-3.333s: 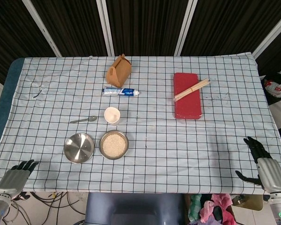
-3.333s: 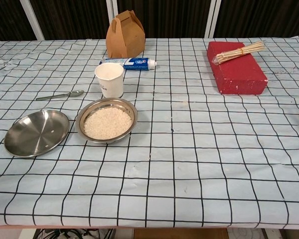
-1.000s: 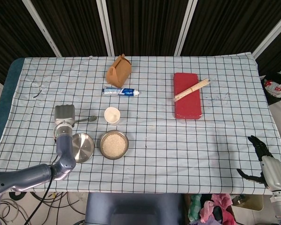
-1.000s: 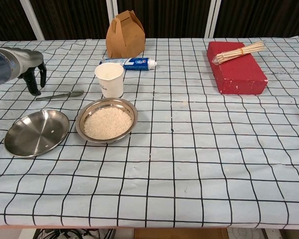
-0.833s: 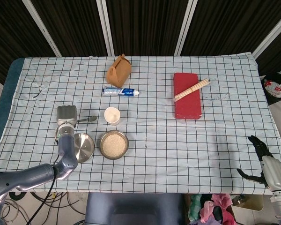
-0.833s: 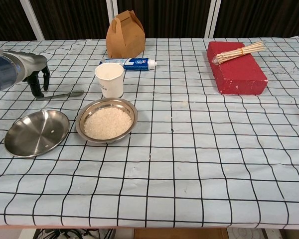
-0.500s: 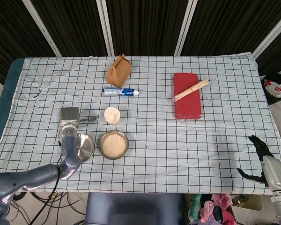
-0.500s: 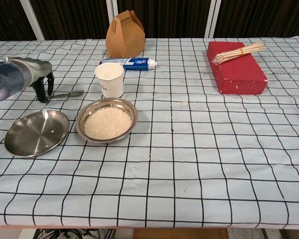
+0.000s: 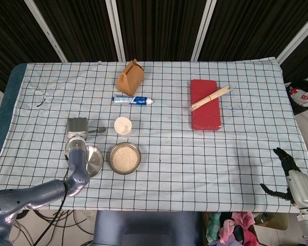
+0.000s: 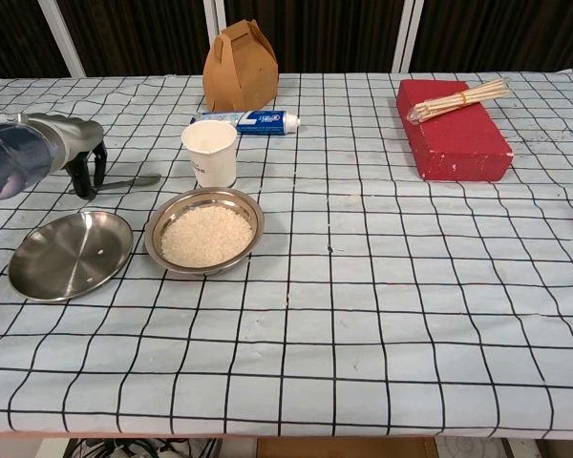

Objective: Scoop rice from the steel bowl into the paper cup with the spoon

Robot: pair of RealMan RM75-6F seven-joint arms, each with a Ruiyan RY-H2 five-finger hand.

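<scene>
- Rice, white and grainy, fills the shallow steel bowl [image 10: 204,230], a round shiny dish lying on the checked cloth [image 10: 382,286] near the front left.
- Just behind the bowl stands the paper cup [image 10: 210,152], white, upright and tapered.
- Left of the cup lies the spoon [image 10: 132,181], thin grey metal, flat on the cloth with its bowl end pointing towards the cup.
- Over the spoon's handle end sits the left hand [image 10: 73,148], grey shell with dark fingers [image 10: 88,172] pointing down at the cloth around the handle; whether they touch or grip the spoon I cannot tell.
- Beside the rice bowl, on its left, lies a second round steel dish [image 10: 70,254], polished, just in front of that hand.
- Far off at the front right table edge, the right hand [image 9: 295,183] hangs with dark fingers spread, holding nothing.
- Further back: a toothpaste tube [image 10: 253,120] lying flat, a brown cardboard box [image 10: 239,67] with a peaked handle top, and a red brick-shaped block [image 10: 454,134] carrying a bundle of pale wooden sticks [image 10: 458,98].
</scene>
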